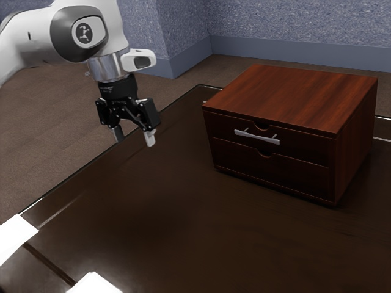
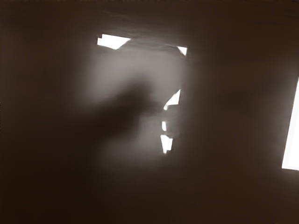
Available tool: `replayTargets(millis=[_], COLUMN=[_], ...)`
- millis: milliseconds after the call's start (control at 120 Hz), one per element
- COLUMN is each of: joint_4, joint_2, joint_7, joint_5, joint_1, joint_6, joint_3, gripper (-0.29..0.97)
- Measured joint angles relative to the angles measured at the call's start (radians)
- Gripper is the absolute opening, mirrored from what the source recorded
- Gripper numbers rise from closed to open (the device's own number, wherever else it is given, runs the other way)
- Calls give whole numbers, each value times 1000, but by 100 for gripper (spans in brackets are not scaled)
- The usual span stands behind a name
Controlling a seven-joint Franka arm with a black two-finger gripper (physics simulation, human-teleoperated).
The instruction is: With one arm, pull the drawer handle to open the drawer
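A reddish-brown wooden cabinet (image 1: 293, 128) stands on the dark table at the exterior view's right. Its upper drawer (image 1: 269, 135) carries a silver bar handle (image 1: 256, 137) and sits flush with the front; a second drawer lies below it. My gripper (image 1: 133, 137) hangs above the table well to the left of the cabinet, pointing down, its two fingers spread open with nothing between them. In the wrist view the glossy table top (image 2: 224, 177) lies under the hand, with the hand's blurred dark reflection and bright patches of mirrored light.
The dark glossy table (image 1: 159, 226) stretches from the gripper to the cabinet. Bright white reflections (image 1: 12, 237) lie near its front left corner. Brown floor and a grey-blue wall lie behind.
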Motion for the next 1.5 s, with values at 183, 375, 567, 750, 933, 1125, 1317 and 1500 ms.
replayTargets(millis=[183,375,567,750,933,1125,1317,1500], joint_4=[1,35,28,11,-174,-343,-380,-373], joint_2=[4,-171,-173,-159,-178,-224,-206,-168], joint_7=[22,66,334,559,748,924,1089,1214], joint_5=[-4,-1,-2,70,163,205,171,150], joint_1=[0,-5,-61,-103,-186,-254,-300,-301], joint_6=[1,5,109,151,217,373,503,591], joint_3=[0,-19,-38,-44,-44,-47,-57,-69], gripper=[68,68,68,68,68,68,68,68])
